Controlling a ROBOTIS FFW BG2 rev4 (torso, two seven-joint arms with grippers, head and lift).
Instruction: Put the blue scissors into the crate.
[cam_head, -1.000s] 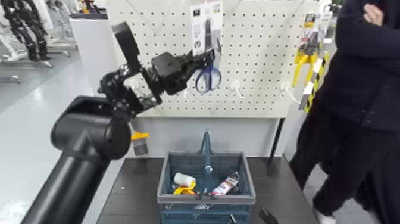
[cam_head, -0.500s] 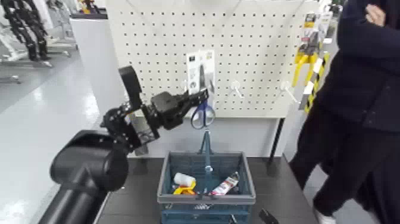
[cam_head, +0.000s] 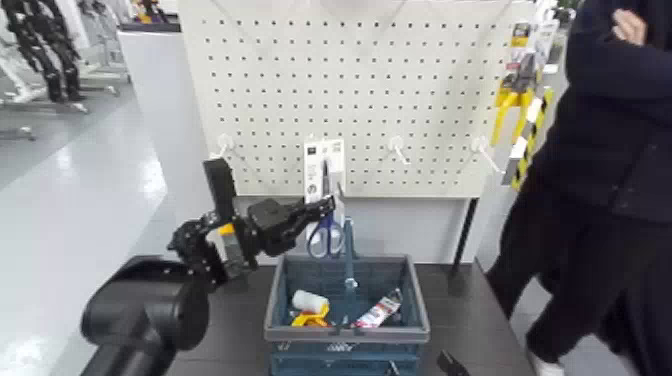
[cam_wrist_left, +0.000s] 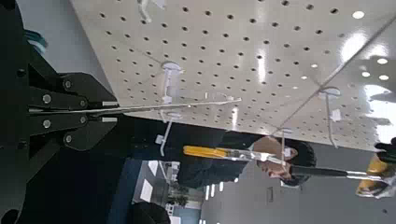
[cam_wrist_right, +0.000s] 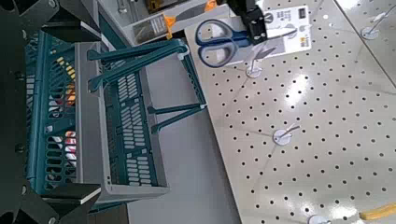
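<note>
In the head view, the left pincer is closed on the packaged blue scissors, holding them in front of the pegboard. Their tall, narrow white card stands nearly upright, with black print near its top. The dark blades point up along it and the two deep-blue loop handles hang at the lower end, below the pincer. They show just beside the upright bar handle of the blue-grey shopping basket, above its rim level. The basket sits on the dark table and holds a white cylindrical item, a yellow-orange item and a red-and-white package. Yellow-handled pliers hang at the board's side, near a person in dark clothes with folded arms.

In the left wrist view, the pincer's tips meet on the card, which shows edge-on as a thin, pale, slightly bent strip.

In the right wrist view, the scissors' rounded loops are plainly open rings, blue with greyish inner edges, and black print marks the white card. The right pincer waits by the basket, its fingers spread and empty.
</note>
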